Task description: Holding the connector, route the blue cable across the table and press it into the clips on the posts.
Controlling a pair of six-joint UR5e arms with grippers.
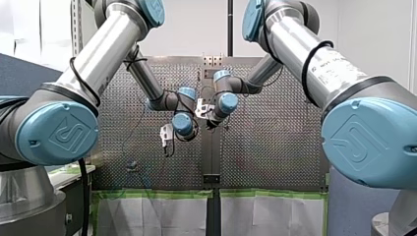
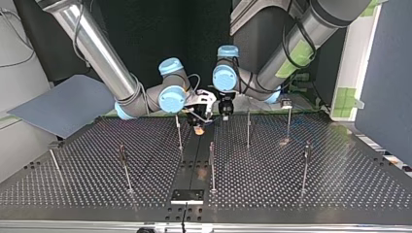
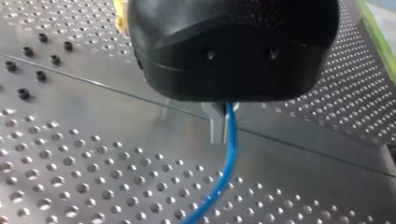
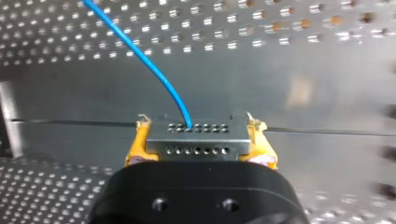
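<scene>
In the right wrist view my right gripper [image 4: 198, 142] is shut on a metal connector [image 4: 196, 133], its yellow pads [image 4: 135, 147] clamped on both ends. The blue cable [image 4: 140, 58] leaves the connector's top and runs away over the perforated table. In the left wrist view the cable [image 3: 229, 158] passes between the narrow metal fingers [image 3: 214, 126] of my left gripper [image 3: 222, 123], which are shut on it well above the table. In the top view the two grippers hang close together at the far middle, right [image 2: 198, 119] and left [image 2: 225, 110].
Several thin posts with clips stand on the table [image 2: 301, 204], among them one [image 2: 179, 131] beside the right gripper, one [image 2: 248, 127] near the left gripper and one [image 2: 212, 165] nearer the camera. A black plate [image 2: 187, 195] lies at the near edge.
</scene>
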